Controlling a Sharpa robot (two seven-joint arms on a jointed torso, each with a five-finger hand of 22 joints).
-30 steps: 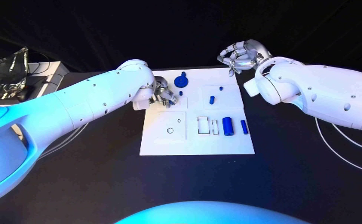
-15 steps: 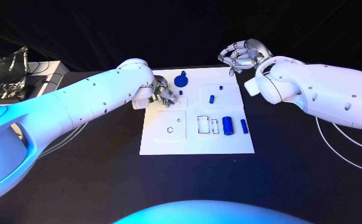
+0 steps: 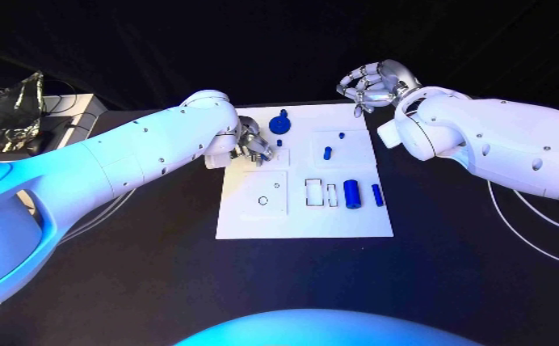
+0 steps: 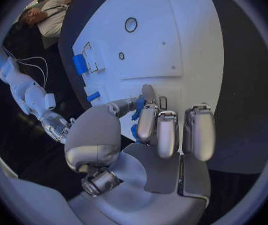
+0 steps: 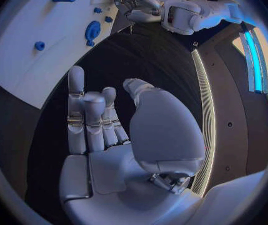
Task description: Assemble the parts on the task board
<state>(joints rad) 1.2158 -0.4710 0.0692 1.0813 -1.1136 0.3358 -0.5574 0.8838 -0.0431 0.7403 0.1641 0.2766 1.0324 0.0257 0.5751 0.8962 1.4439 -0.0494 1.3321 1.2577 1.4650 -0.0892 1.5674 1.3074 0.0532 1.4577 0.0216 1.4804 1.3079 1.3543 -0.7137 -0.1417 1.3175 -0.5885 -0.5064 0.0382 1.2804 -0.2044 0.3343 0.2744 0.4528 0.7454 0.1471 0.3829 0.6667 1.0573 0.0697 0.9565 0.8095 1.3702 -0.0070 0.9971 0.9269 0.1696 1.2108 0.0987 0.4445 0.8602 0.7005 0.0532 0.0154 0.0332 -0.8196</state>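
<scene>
Task board: the white task board (image 3: 305, 225) lay in the middle of the black table (image 3: 140, 281), its far edge near both hands.
Parts: a round blue disc (image 3: 279, 125) stood by the board's far-left corner; a small blue peg (image 3: 327, 153) lay near the board's middle; a thick blue cylinder (image 3: 352, 195) and a slimmer blue pin (image 3: 377, 195) lay side by side toward the board's right edge.
Left hand: the left hand (image 3: 254, 145) hovered over the board's far-left corner, just beside the disc; fingers curled in, and the left wrist view showed blue between them (image 4: 138, 116), though I could not tell whether a part was truly held.
Right hand: the right hand (image 3: 374, 87) hung beyond the board's far-right corner, fingers loosely bent, nothing in them.
Handling: the parts looked like light, rigid, smooth plastic, so likely slippery and prone to roll; cylinder and pin were best pinched across the middle of their length, the disc by its rim.
</scene>
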